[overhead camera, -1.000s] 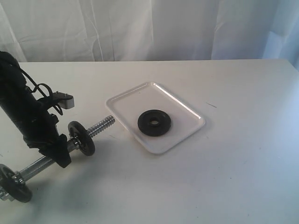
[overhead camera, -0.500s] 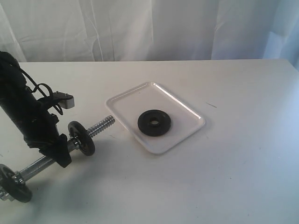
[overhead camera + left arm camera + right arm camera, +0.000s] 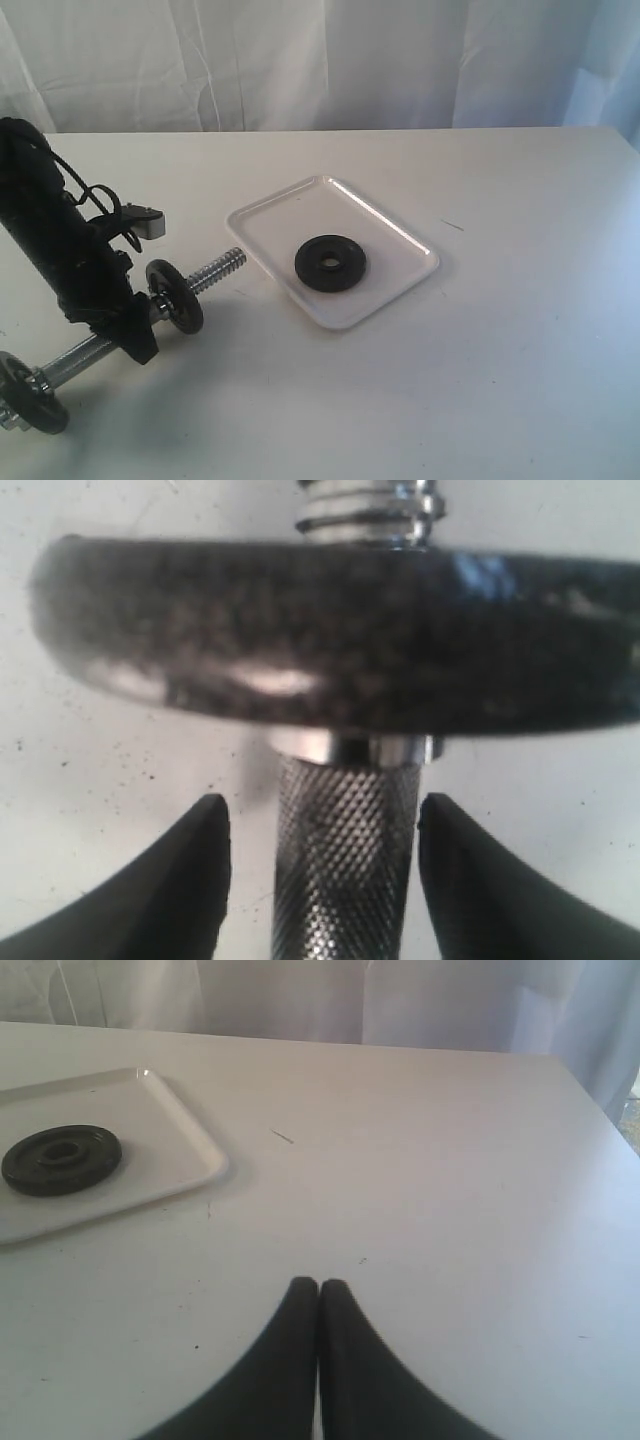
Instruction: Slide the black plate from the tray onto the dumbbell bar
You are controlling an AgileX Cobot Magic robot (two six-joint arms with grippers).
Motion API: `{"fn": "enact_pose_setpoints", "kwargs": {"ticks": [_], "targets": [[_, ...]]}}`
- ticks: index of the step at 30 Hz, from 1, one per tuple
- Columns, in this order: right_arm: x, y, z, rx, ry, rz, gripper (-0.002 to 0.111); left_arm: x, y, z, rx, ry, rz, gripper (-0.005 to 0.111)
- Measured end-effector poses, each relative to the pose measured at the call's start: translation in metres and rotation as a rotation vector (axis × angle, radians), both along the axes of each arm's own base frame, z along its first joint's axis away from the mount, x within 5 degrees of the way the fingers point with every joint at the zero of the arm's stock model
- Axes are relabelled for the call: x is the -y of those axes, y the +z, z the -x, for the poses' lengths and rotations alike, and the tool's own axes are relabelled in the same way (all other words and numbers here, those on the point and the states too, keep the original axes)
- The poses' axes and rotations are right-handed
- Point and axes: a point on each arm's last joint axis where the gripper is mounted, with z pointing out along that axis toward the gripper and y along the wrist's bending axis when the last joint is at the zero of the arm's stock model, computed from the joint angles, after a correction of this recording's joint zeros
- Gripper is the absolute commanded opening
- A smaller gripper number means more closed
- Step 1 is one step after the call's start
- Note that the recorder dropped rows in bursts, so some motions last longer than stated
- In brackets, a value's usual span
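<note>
black plate: the small, flat, round matte-black weight disc with a centre hole (image 3: 330,263) lies flat inside the tray, toward its near half and clear of the rim. Nothing touches it.
tray: this shallow white rectangular tray with rounded corners and a low rim (image 3: 290,212) sits at an angle mid-table. Its left corner is near the bar's threaded tip.
dumbbell bar: the slim shiny chrome steel rod (image 3: 218,269) lies left of the tray, its bare threaded end pointing toward it.
inner disc: a black weight disc (image 3: 174,296) stands upright on the bar just behind the thread.
outer disc: a second black disc (image 3: 22,392) sits at the bar's far end.
left gripper: the black pincer (image 3: 322,815) straddles the knurled grip behind the inner disc. Its fingers are spread, with table showing between each finger and the bar.
right gripper: its fingertips (image 3: 318,1288) are pressed together on nothing, over the white table (image 3: 500,350) well right of the tray.
</note>
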Motion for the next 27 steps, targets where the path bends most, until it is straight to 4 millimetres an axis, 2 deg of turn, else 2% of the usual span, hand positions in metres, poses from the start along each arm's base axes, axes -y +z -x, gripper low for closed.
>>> {"fn": "enact_pose_setpoints", "kwargs": {"ticks": [3, 9, 12, 14, 19, 21, 27], "targets": [[0.0, 0.0, 0.0, 0.0, 0.0, 0.0, 0.0, 0.0, 0.0, 0.0, 0.001, 0.002, 0.0, 0.037], [0.0, 0.003, -0.001, 0.03, -0.001, 0.006, 0.0, 0.0, 0.0, 0.0, 0.001, -0.005, 0.002, 0.0], [0.0, 0.011, -0.002, 0.117, -0.007, -0.034, 0.0, 0.0, 0.0, 0.0, 0.003, -0.003, 0.0, 0.0], [-0.001, 0.019, -0.003, 0.192, -0.019, -0.154, 0.0, 0.0, 0.0, 0.0, 0.003, -0.003, 0.0, 0.0], [0.002, 0.038, -0.002, 0.339, -0.058, -0.692, 0.0, 0.001, 0.001, 0.0, 0.026, -0.013, 0.014, 0.0], [0.003, 0.04, -0.002, 0.344, -0.065, -0.824, 0.0, 0.001, 0.003, 0.0, 0.047, -0.024, 0.023, 0.0], [0.003, 0.04, -0.002, 0.332, -0.071, -0.911, 0.0, 0.001, 0.013, 0.0, 0.116, -0.038, 0.031, 0.0]]}}
